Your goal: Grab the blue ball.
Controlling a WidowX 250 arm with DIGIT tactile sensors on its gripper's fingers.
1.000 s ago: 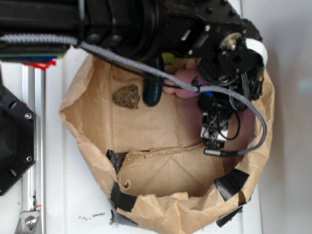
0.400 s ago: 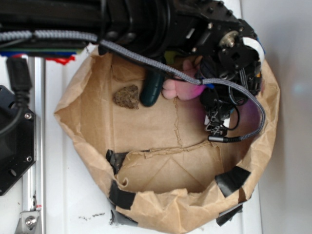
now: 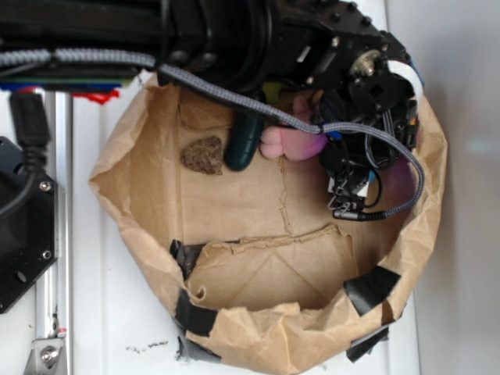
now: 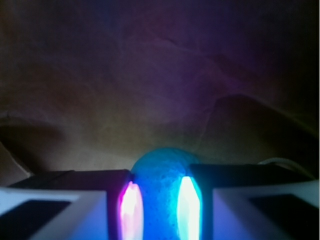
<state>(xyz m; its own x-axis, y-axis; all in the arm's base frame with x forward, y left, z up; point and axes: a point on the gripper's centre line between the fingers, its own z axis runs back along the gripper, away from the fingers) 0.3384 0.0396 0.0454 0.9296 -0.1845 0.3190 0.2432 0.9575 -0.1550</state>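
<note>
In the wrist view the blue ball (image 4: 161,172) sits squeezed between my two fingers, its rounded top bulging just above them. My gripper (image 4: 160,200) is shut on it, with bright glare on both inner pads. Crumpled brown paper fills the view behind. In the exterior view my gripper (image 3: 348,187) hangs inside the right part of the paper bag (image 3: 125,203), just right of the pink plush toy (image 3: 291,141). There the ball is hidden under the arm.
A dark green oblong toy (image 3: 244,141) and a brown rock-like lump (image 3: 203,154) lie at the back of the bag. Black tape patches (image 3: 371,287) mark the front rim. A metal rail (image 3: 55,234) runs along the left.
Over the last second the gripper head moved down slightly and the bag's rim shifted with it. In the last half second it barely moved.
</note>
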